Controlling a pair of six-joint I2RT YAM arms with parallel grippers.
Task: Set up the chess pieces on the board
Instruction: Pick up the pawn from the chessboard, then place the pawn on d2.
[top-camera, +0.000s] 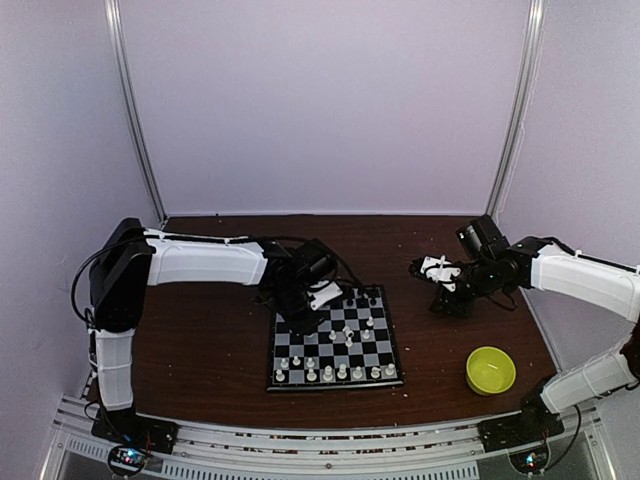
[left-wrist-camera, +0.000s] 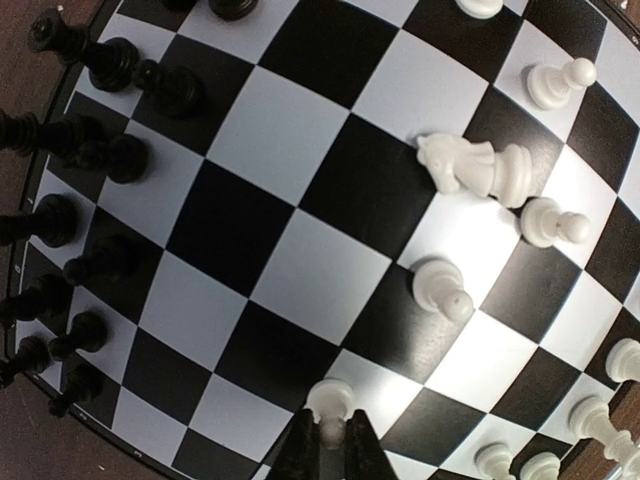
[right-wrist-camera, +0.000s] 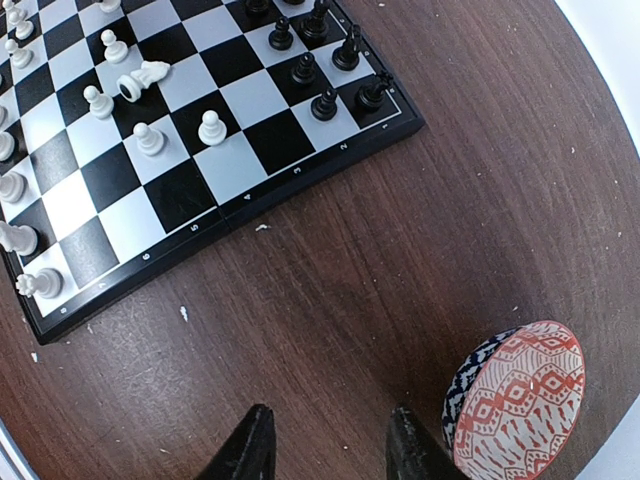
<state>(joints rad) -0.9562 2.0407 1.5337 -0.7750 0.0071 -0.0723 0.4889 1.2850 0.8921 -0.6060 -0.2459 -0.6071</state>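
The board (top-camera: 335, 386) lies in the middle of the table. Black chess pieces (left-wrist-camera: 110, 62) stand along its far side, white chess pieces (top-camera: 330, 372) along its near side. Several white pawns (left-wrist-camera: 440, 287) stand further in, and a white knight (left-wrist-camera: 475, 165) lies on its side among them. My left gripper (left-wrist-camera: 330, 428) hangs over the board, shut on the head of a white pawn (left-wrist-camera: 330, 397) that stands on a light square. My right gripper (right-wrist-camera: 330, 430) is open above bare table, right of the board (right-wrist-camera: 300, 172), with nothing between its fingers.
A red-patterned bowl (right-wrist-camera: 520, 395) sits just right of the right gripper's fingers. A yellow-green bowl (top-camera: 490, 369) stands at the front right of the table. Pale crumbs (right-wrist-camera: 184, 313) dot the brown wood near the board's edge.
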